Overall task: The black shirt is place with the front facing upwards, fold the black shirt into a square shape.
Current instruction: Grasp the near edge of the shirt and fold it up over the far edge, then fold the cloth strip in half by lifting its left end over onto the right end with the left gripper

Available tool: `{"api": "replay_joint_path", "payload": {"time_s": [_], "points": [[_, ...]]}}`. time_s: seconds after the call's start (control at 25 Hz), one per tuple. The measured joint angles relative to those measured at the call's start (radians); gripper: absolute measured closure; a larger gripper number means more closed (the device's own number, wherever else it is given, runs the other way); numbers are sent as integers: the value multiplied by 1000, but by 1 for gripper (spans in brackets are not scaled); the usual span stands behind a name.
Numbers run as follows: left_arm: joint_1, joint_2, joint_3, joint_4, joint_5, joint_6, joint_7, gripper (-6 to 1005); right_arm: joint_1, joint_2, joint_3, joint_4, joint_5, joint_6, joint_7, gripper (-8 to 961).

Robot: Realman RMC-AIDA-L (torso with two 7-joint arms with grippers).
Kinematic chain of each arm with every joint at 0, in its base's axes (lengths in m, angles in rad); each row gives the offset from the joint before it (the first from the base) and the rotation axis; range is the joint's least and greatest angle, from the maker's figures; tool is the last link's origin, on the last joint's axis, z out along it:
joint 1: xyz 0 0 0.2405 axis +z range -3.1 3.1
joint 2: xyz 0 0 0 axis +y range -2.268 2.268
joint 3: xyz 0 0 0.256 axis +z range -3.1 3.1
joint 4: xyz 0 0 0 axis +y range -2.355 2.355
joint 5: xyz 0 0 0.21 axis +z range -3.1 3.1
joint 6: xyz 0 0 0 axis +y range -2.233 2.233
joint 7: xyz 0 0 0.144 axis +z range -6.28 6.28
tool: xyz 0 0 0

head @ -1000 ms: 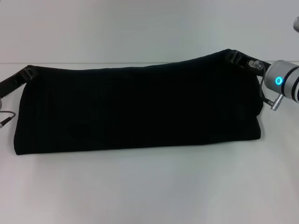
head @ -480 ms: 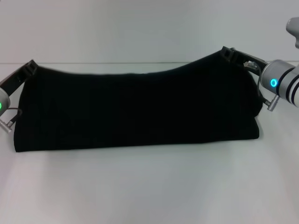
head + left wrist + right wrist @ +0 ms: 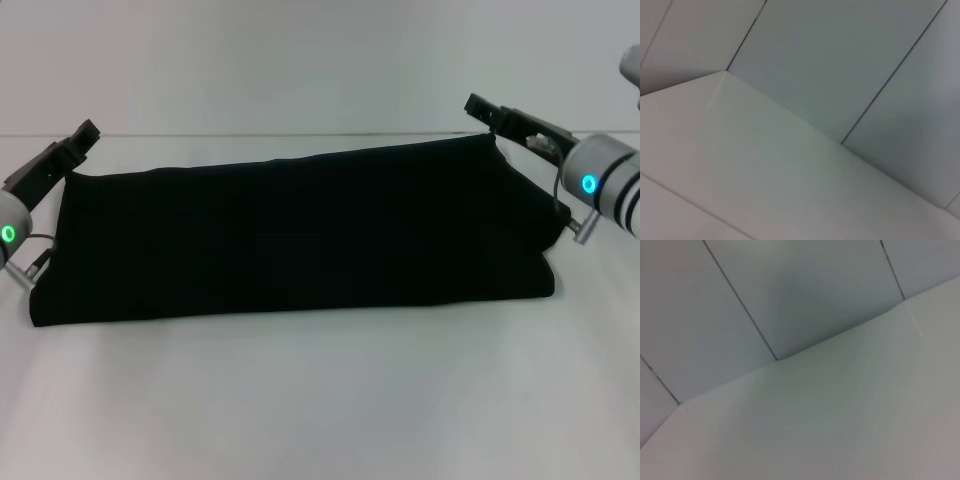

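Observation:
The black shirt (image 3: 300, 235) lies on the white table (image 3: 320, 400) as a long folded band, with its fold along the near edge. No print shows on it. My left gripper (image 3: 76, 146) hovers open just above the band's far left corner, and the cloth is out of its jaws. At the far right corner my right gripper (image 3: 484, 114) is open too, a little above the shirt's edge. Both wrist views show only white table and wall panels, with no shirt and no fingers.
The table's far edge meets a pale wall (image 3: 300, 60) just behind the shirt. Bare white tabletop stretches in front of the shirt toward me.
The far edge of the shirt, held up by both grippers before, has dropped flat onto the lower layer. Both grippers have let go and now sit just above the far corners.

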Motion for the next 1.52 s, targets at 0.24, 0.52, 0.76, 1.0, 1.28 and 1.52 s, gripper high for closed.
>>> {"api": "replay_joint_path", "payload": {"time_s": [0.24, 0.52, 0.76, 1.0, 1.28, 1.52], "points": [[78, 43, 70, -1, 13, 154, -204, 272, -100, -7, -118, -31, -58, -245, 2, 162], [218, 178, 398, 18, 27, 389, -666, 139, -277, -12, -317, -169, -97, -548, -13, 129], [324, 230, 422, 167, 236, 584, -1068, 91, -383, -14, -365, -199, -104, -686, -81, 98], [376, 236, 355, 216, 374, 682, -1236, 90, -418, -12, -367, -191, -109, -685, -112, 53], [378, 229, 336, 196, 416, 663, -1271, 91, -421, -8, -370, -191, -138, -684, -115, 21], [371, 221, 336, 161, 417, 590, -1268, 90, -426, -7, -371, -184, -140, -683, -120, 22]]}}
